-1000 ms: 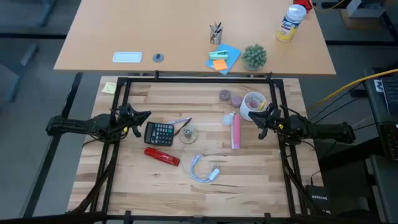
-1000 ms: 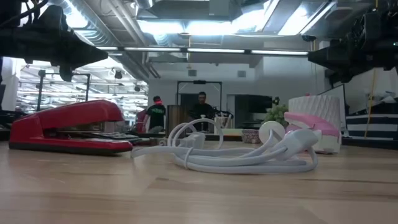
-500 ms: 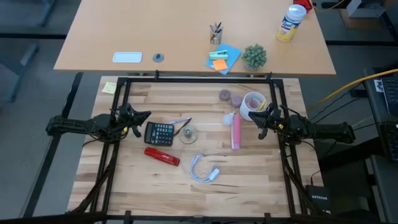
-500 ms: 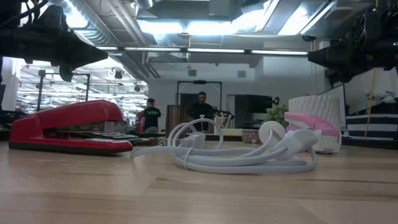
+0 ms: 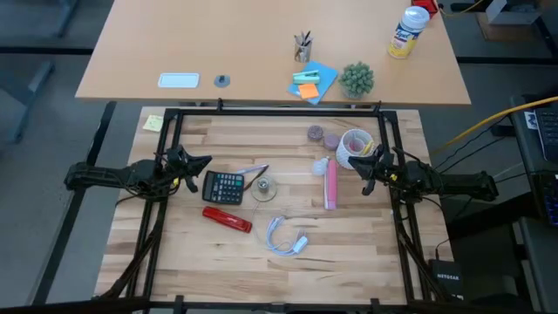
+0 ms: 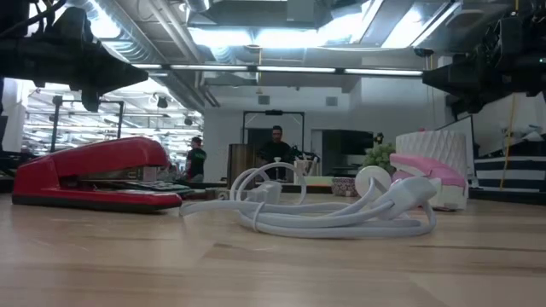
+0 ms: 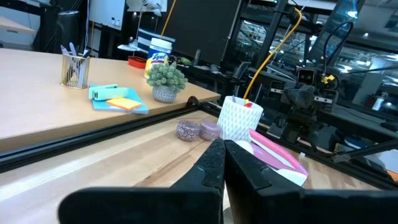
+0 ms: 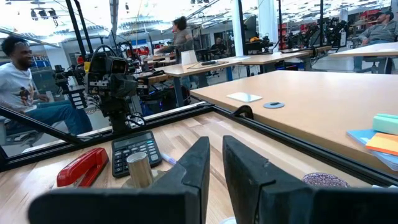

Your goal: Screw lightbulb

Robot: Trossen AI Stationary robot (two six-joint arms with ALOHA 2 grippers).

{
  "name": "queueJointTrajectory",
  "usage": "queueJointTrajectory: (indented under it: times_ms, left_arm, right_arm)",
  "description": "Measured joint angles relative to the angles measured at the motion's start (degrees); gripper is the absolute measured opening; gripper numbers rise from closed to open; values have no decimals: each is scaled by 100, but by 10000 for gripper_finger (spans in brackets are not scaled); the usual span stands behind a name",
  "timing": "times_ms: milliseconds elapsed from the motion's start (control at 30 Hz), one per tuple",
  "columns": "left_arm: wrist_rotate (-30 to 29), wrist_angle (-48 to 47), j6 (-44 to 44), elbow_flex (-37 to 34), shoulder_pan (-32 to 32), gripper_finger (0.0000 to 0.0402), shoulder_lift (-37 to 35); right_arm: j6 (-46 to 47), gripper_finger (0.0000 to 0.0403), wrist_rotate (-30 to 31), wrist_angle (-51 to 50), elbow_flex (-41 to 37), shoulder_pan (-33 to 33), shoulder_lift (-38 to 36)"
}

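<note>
On your worktable (image 5: pixel 349 235), the white ribbed cup (image 5: pixel 353 144) stands at the far right with something red at its rim. On the desk behind, the pen holder (image 5: pixel 302 51) has pens in it. Your lightbulb (image 5: pixel 321 165) lies beside the pink tool (image 5: pixel 330 183), near the cup. The left gripper (image 5: pixel 199 164) and right gripper (image 5: pixel 364 171) hover with fingers drawn together, holding nothing.

calculator (image 5: pixel 225 186) above red stapler (image 5: pixel 227 219) | white cable (image 5: pixel 286 240) near | pink case (image 5: pixel 330 183) upright-lying
</note>
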Motion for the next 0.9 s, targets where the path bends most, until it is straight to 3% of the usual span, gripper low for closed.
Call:
queueJointTrajectory:
  times_ms: [433,700,900]
  left_arm:
    - [-2,4,0,2,2,0,2]
    - [-2,1,-998,0,2,0,0]
    - [4,178,-1249,0,11,0,2]
  right_arm:
    - [0,51,-2,0,0,0,0]
    - [0,51,-1,2,1,2,2]
    - [-182,51,31,74,0,0,2]
